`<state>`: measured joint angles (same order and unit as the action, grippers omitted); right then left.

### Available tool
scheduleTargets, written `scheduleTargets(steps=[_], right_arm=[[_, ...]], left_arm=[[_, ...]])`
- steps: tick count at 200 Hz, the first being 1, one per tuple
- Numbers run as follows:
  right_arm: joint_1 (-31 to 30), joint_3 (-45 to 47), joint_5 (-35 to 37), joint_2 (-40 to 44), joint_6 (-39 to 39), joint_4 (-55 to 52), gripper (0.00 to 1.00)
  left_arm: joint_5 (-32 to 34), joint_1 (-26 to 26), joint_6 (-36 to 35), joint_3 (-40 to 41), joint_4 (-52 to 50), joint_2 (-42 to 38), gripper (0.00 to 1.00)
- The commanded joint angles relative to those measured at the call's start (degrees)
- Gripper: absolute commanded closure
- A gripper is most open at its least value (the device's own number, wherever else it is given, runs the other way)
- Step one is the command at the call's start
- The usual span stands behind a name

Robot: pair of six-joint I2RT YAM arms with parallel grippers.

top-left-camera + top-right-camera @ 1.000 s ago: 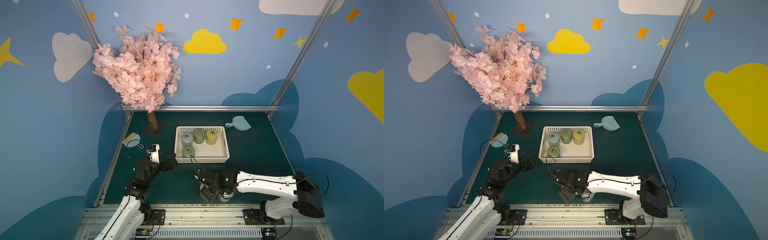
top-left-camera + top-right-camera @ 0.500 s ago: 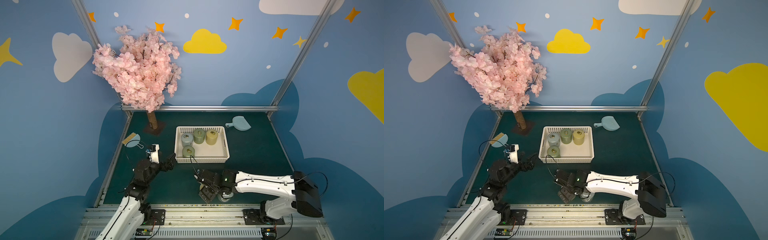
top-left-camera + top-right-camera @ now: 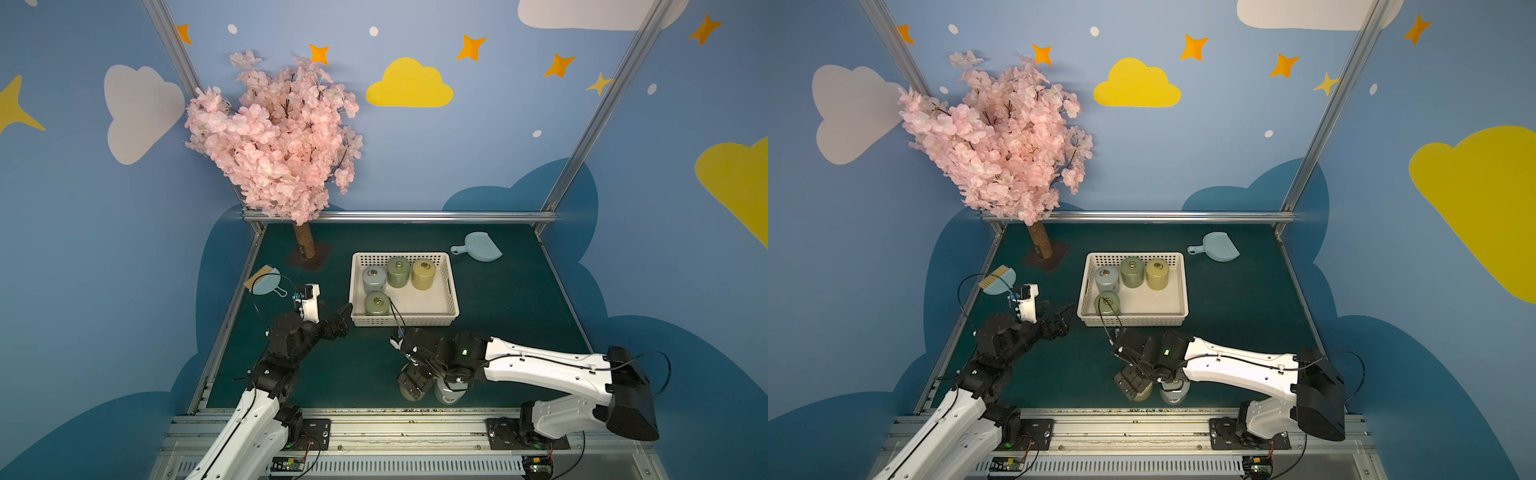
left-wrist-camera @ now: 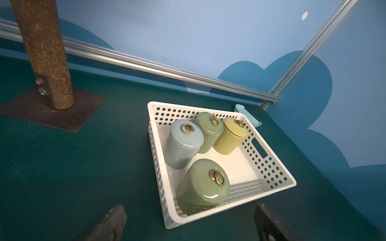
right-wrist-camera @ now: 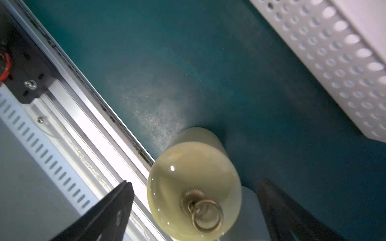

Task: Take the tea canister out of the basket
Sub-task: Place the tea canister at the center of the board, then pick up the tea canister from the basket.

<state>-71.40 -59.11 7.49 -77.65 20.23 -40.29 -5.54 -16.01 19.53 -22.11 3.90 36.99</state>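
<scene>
**Right gripper (image 5: pixel 195 183) released, canister set down**

Jaws stand wide on either side of the pale yellow tea canister (image 5: pixel 194 167). It sits upright on the table (image 3: pixel 498 332) at its near edge, beside a grey canister (image 3: pixel 449 392) and well apart from the basket (image 3: pixel 405 320). Best now to rise straight up, jaws kept wide, so neither finger catches the lid ring (image 5: pixel 206 215) or nudges the neighbour. Left gripper (image 3: pixel 343 320) hangs with jaws apart by the basket's near corner; four canisters (image 3: pixel 377 302) sit inside. Against a second ago, the right jaws have spread wider; the arm has barely shifted.
</scene>
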Motion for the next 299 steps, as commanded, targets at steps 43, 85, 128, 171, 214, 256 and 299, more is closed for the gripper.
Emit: scheduleTargets(steps=[43,85,128,171,214,256,299], right_arm=[[11.6,2.1,-3.4,11.8,-4.3,-1.5,0.01],[19.5,6.0,-0.8,18.7,-4.3,-1.1,0.01],[25.1,11.1,2.0,23.9,-6.7,3.2,0.02],[27.0,14.6,2.8,26.9,-6.1,6.7,0.01],[27.2,17.6,6.7,27.5,-3.4,8.1,0.01],[27.2,19.7,10.1,29.3,-2.2,9.0,0.01],[27.1,23.5,10.3,30.4,-1.9,13.3,0.01]], left_arm=[[-1.0,-2.0,0.0,-10.5,-9.3,7.5,0.00],[-2.3,-3.4,-0.5,-17.9,-15.9,14.0,0.00],[-4.2,-6.1,-2.5,-28.5,-25.6,25.7,0.00],[-4.4,-9.2,-4.2,-39.8,-36.6,38.1,0.00],[0.7,-11.8,-5.7,-46.7,-43.5,46.5,0.00],[5.1,-13.8,-6.6,-50.9,-46.1,52.3,0.00],[6.8,-14.5,-7.2,-53.5,-46.7,57.7,0.00]])
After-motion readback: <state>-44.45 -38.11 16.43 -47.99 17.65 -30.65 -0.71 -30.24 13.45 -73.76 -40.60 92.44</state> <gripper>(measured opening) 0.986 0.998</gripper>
